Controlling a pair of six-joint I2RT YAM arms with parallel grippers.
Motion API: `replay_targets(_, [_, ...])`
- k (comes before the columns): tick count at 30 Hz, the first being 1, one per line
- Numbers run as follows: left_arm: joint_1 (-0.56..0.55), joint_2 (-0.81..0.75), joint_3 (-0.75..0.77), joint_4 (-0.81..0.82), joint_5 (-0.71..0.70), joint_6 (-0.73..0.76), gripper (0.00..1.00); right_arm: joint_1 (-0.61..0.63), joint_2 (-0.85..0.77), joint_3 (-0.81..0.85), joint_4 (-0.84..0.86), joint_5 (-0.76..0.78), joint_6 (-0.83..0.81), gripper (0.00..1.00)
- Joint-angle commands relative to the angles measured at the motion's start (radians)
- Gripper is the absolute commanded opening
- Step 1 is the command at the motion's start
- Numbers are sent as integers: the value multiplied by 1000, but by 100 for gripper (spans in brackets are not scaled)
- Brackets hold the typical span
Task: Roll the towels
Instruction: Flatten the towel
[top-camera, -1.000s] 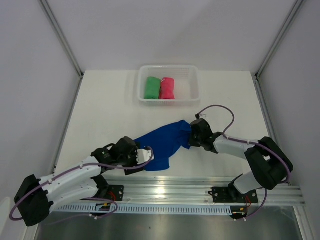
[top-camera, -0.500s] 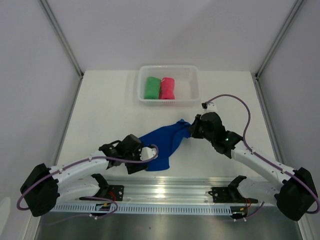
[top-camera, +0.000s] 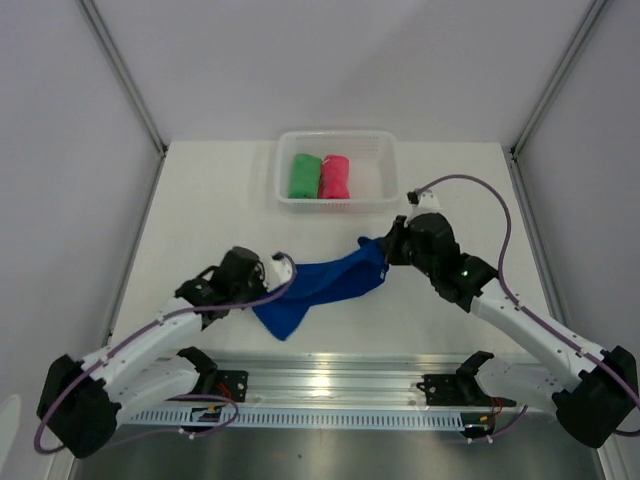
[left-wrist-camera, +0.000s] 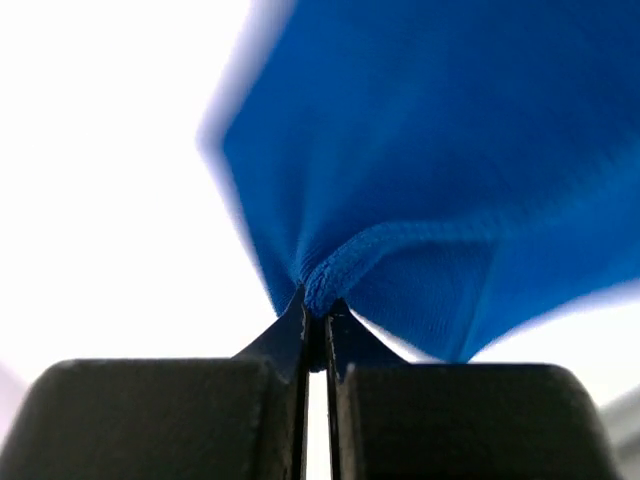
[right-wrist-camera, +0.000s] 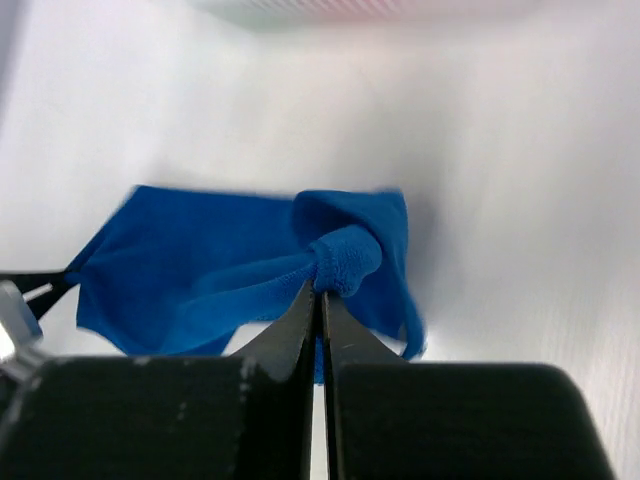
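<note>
While my left gripper (left-wrist-camera: 316, 312) and right gripper (right-wrist-camera: 320, 292) each clamp a corner of the blue towel (top-camera: 325, 280), its long axis runs between them, roughly along the near edge.

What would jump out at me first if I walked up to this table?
A blue towel is stretched over the middle of the table between the two arms. The left fingers pinch its hemmed edge and the right fingers clamp a bunched corner. Behind it, at the far edge, a white basket holds a green towel and a pink-red towel, both rolled, side by side.
</note>
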Motion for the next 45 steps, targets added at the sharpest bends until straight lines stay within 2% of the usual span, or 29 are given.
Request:
replay_targets(1, [179, -181, 173, -15, -114, 121, 1, 0, -19, 163, 115, -80, -54, 0])
replay_targets(4, [270, -250, 320, -66, -115, 219, 1, 7, 16, 265, 155, -140, -65, 0])
replay_targets(8, [295, -267, 448, -84, -146, 338, 1, 9, 44, 344, 201, -196, -65, 0])
replay_targets(11, [293, -256, 511, -213, -54, 370, 1, 10, 29, 344, 186, -207, -25, 0])
replay_targets(12, [293, -256, 515, -274, -25, 371, 1, 12, 18, 327, 172, -187, -17, 0])
replay_targets(13, [293, -256, 470, -352, 48, 378, 1, 13, -70, 248, 108, -163, -8, 0])
replay_targets(18, [290, -266, 419, -478, 96, 410, 1, 16, -169, 158, 17, -98, 45, 0])
replay_targets(20, [290, -273, 437, -512, 104, 410, 1, 35, -227, 144, -33, -94, 73, 0])
replay_targets(24, [290, -263, 518, -620, 151, 416, 1, 101, -301, 167, -179, 24, 131, 0])
replay_targets(26, [290, -252, 535, -624, 196, 427, 1, 124, -318, 166, -244, 73, 173, 0])
replay_targets(30, [290, -200, 437, -516, 240, 479, 1, 90, -289, 108, -218, 89, 145, 0])
replay_targets(32, [290, -158, 408, -359, 225, 491, 1, 28, -251, 85, -161, 20, 112, 0])
replay_targets(34, [290, -63, 356, -238, 173, 487, 1, -124, -169, 45, -60, -81, 101, 0])
replay_targets(36, [289, 65, 374, -108, 124, 441, 7, -257, -70, 5, -5, -185, 113, 0])
replay_targets(37, [290, 107, 397, -74, 113, 416, 12, -289, -36, -3, 38, -195, 108, 4])
replay_targets(38, [290, 145, 408, -48, 78, 390, 26, -313, -2, -6, 46, -186, 108, 12])
replay_targets(39, [290, 179, 422, -1, 40, 334, 39, -356, 62, -1, 52, -169, 101, 39])
replay_targets(40, [290, 226, 467, 9, 29, 306, 53, -372, 96, 8, 60, -163, 90, 49])
replay_targets(41, [290, 237, 480, 12, 20, 283, 62, -382, 125, 25, 51, -149, 76, 54])
replay_targets(42, [290, 239, 495, 8, 16, 232, 65, -390, 153, 45, 33, -96, 41, 58])
replay_targets(43, [289, 215, 527, -8, 24, 209, 66, -393, 188, 86, -10, -72, 23, 59])
replay_targets(44, [286, 189, 532, -29, 38, 192, 72, -393, 196, 103, -35, -52, 6, 60])
replay_targets(45, [281, 157, 535, -81, 55, 175, 73, -393, 194, 112, -59, -29, -8, 60])
